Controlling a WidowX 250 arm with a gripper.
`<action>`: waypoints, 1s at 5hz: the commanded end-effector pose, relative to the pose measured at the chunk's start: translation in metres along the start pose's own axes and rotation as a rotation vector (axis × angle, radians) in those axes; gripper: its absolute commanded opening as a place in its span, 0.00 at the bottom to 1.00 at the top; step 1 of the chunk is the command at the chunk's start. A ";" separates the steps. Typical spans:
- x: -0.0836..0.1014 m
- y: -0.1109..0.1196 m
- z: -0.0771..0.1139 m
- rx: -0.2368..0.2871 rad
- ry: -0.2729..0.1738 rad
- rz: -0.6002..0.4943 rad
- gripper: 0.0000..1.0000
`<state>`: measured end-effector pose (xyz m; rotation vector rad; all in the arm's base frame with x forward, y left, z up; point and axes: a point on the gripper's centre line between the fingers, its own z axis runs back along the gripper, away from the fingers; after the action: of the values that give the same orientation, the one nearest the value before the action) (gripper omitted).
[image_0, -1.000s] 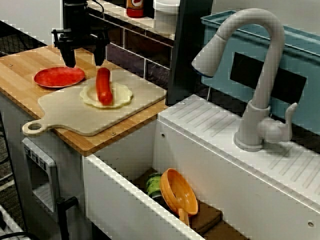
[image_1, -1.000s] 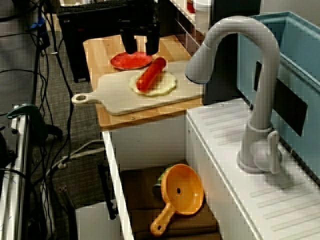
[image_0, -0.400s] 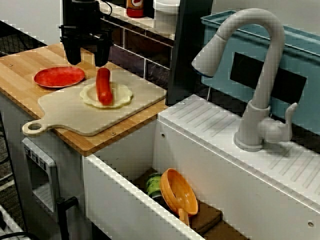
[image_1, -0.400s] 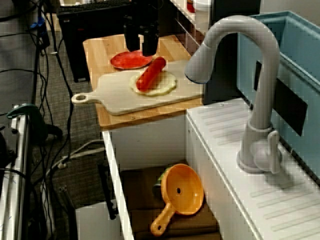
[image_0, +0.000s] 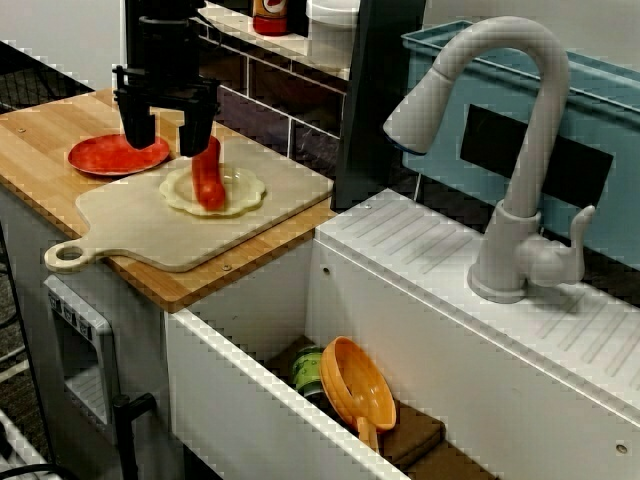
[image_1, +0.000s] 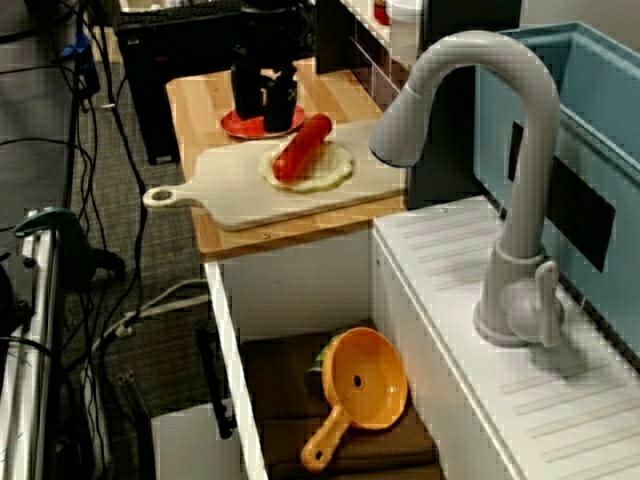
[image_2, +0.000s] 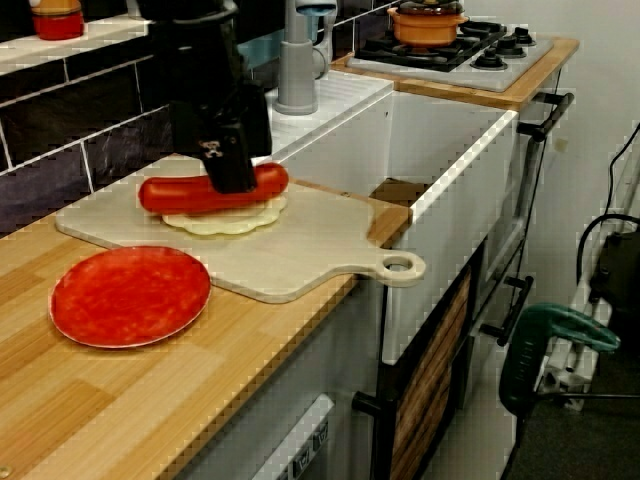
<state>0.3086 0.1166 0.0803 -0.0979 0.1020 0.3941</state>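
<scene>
Your black pincer (image_0: 166, 135) hangs low with its two fingers spread wide, and nothing is between them. One finger is right by the long red sausage (image_0: 208, 178) - you can't tell if they touch. The sausage lies on a pale yellow wavy-edged round disc (image_0: 240, 192) on the light wooden cutting board (image_0: 150, 235). The other finger is over the board, clear of the flat round red plate (image_0: 100, 155) - just beside the board on the wooden table (image_0: 40, 140). Well apart, an orange plastic strainer (image_0: 365, 385) lies in the white sink (image_0: 230, 400).

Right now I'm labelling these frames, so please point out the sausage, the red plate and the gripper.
sausage (image_0: 208, 180): view across the sink, on its middle.
red plate (image_2: 130, 295): view along the counter, on its bare centre.
gripper (image_0: 165, 143): view across the sink, midway between its fingertips.
</scene>
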 end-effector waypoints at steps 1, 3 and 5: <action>-0.010 -0.010 0.017 -0.030 -0.083 0.048 1.00; 0.001 -0.026 0.022 -0.088 -0.222 0.205 1.00; 0.008 -0.037 0.023 -0.123 -0.281 0.236 1.00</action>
<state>0.3286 0.0859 0.0854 -0.1500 -0.1316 0.6589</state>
